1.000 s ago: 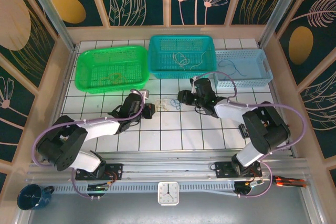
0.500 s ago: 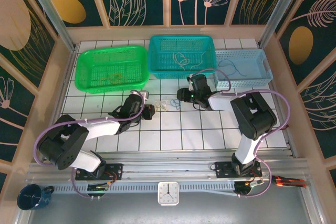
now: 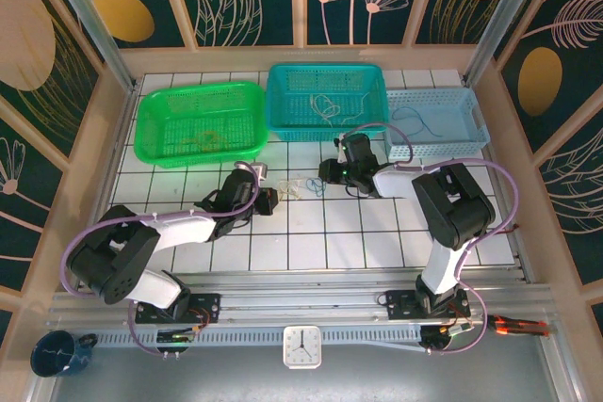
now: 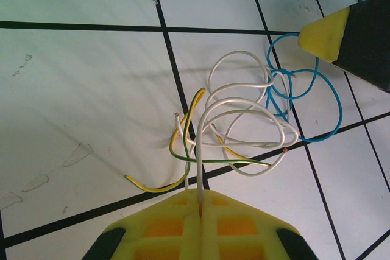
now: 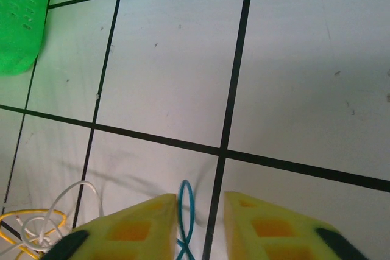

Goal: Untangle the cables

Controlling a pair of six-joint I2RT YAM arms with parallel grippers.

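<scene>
Left hand [image 4: 201, 204] tight on white cable [image 4: 200, 162]; blue cable [image 4: 312, 140] alongside

Glossy, smooth tiled table [image 4: 73, 89] — thin plastic-sheathed cables [image 4: 241, 111].

1. I see bright, even light from above; tiles [image 3: 283, 233] show mild glare
2. Cables [image 4: 244, 120] throw soft, faint shadows in my left wrist view; focus sharp
3. Right wrist: my fingers [image 5: 137, 231] look slightly blurred up close
</scene>
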